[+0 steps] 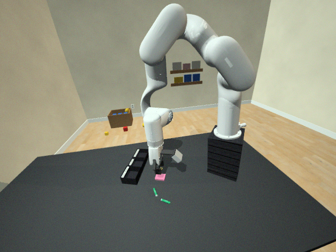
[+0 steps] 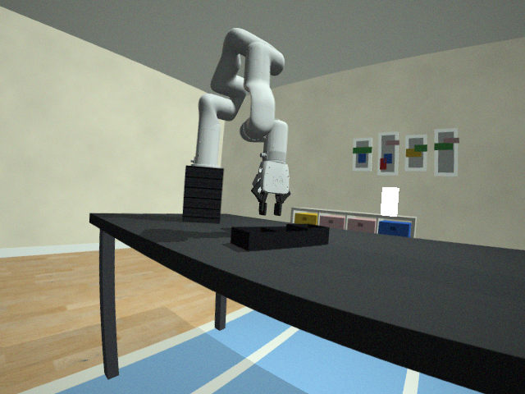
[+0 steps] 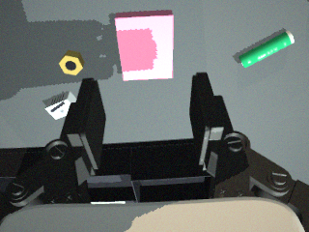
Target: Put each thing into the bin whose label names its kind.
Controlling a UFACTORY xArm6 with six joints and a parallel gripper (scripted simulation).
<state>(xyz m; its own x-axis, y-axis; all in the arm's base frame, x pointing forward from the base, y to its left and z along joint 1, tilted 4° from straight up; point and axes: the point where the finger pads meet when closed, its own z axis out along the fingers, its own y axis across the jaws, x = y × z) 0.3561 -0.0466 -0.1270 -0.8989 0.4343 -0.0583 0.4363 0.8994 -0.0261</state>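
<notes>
My gripper (image 1: 159,170) (image 2: 270,213) (image 3: 146,95) is open and empty, above the table beside the bins. A flat pink block (image 1: 160,177) (image 3: 164,48) lies ahead of the fingertips in the wrist view. A yellow hex nut (image 1: 161,168) (image 3: 63,63) and a small white piece with dark marks (image 3: 59,109) lie by the left finger, which partly hides the white piece. Two green cylinders (image 1: 155,191) (image 1: 165,201) lie on the table; one green cylinder (image 3: 266,49) shows in the wrist view. Three joined black bins (image 1: 130,180) (image 2: 288,240) have white labels, unreadable here.
The black table (image 1: 81,211) (image 2: 381,288) carries everything. The arm's dark pedestal (image 1: 223,154) (image 2: 203,194) stands to the right of the things in the top view. A grey box-shaped part sticks out beside the gripper.
</notes>
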